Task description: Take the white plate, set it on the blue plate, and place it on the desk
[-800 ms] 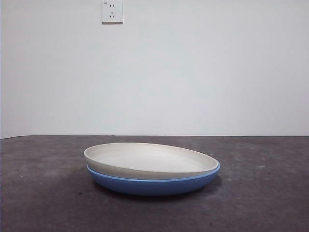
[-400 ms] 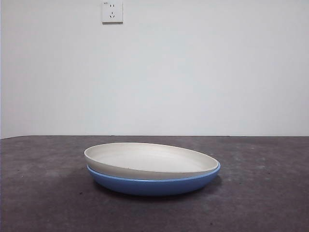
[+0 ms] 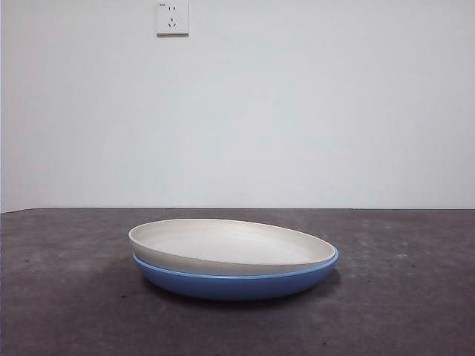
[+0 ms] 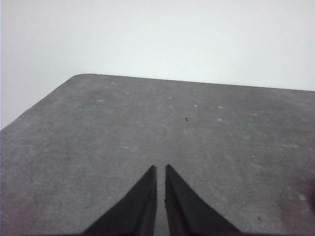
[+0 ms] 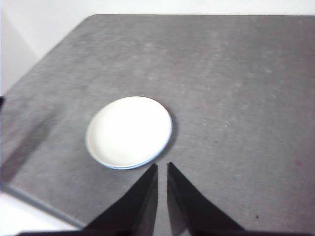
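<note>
Right wrist view: white plate (image 5: 129,132) beyond right gripper (image 5: 162,167), jaws nearly together.

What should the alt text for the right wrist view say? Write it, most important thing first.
A white plate sits nested in a blue plate, of which only a thin rim shows, on a dark grey desk. The right claw, jaws nearly together and empty, hangs high above the desk beside the stack.
</note>
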Robot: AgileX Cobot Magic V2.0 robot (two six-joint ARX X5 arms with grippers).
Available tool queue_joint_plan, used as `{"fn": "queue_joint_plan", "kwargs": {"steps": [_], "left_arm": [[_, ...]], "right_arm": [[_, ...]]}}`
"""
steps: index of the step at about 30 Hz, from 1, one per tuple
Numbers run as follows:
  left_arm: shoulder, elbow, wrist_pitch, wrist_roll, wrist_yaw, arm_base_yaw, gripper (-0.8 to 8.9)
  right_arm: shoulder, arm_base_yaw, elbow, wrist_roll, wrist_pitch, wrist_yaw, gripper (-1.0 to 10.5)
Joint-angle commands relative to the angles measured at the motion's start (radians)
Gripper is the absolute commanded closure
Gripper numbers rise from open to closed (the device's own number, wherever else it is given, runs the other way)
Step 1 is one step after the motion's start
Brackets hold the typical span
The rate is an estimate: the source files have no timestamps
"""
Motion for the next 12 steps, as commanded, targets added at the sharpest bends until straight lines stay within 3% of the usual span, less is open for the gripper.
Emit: {"fn": "queue_joint_plan", "kwargs": {"steps": [1,6,12], "left_arm": [[0.0,-0.021,0.008,0.0,-0.002,-0.001,7.85],[0.0,-0.021,0.008,0.0,-0.002,-0.001,7.85],[0.0,-0.021,0.008,0.0,-0.002,-0.001,7.85]], "right_arm": [[0.001,-0.046,-0.059,0.007,0.064,0.0,9.2],[-0.05,-0.134,-0.243,-0.08,0.252,0.008,9.2],[-0.204,-0.198,-0.612,-0.174,0.787,0.026,9.2]]}}
